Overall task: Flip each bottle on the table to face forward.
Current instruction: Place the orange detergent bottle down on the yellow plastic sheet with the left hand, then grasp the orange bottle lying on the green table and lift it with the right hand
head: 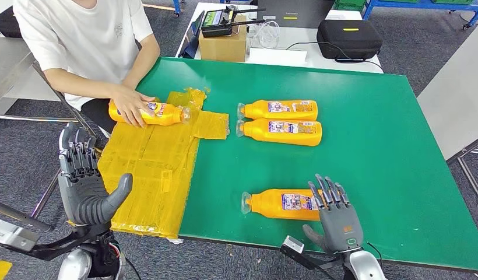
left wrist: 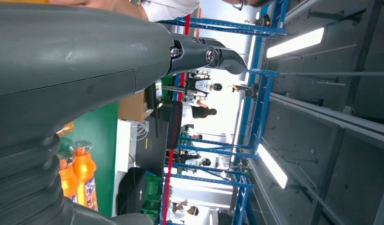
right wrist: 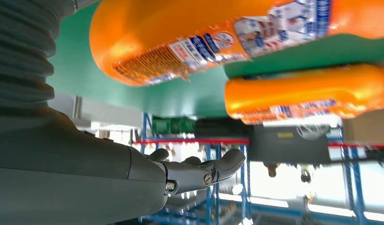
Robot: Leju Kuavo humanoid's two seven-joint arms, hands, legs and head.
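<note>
Several orange bottles lie on their sides on the green table (head: 376, 146). Two lie side by side mid-table, one (head: 280, 109) behind the other (head: 281, 132), labels up. A third bottle (head: 277, 203) lies near the front edge, cap pointing left. My right hand (head: 336, 217) is at its base end, fingers stretched out over it and gripping nothing; the right wrist view has this bottle (right wrist: 204, 42) close above the open hand (right wrist: 134, 173). A person's hand (head: 129, 104) holds a fourth bottle (head: 158, 113) on the yellow sheet (head: 149, 175). My left hand (head: 85, 181) is raised off the table's left side, open and holding nothing.
The person in a white shirt (head: 79, 35) sits at the table's far left corner. A cardboard box (head: 223, 44) and a black case (head: 348, 38) stand on a white table behind. A grey table (head: 458, 99) stands to the right.
</note>
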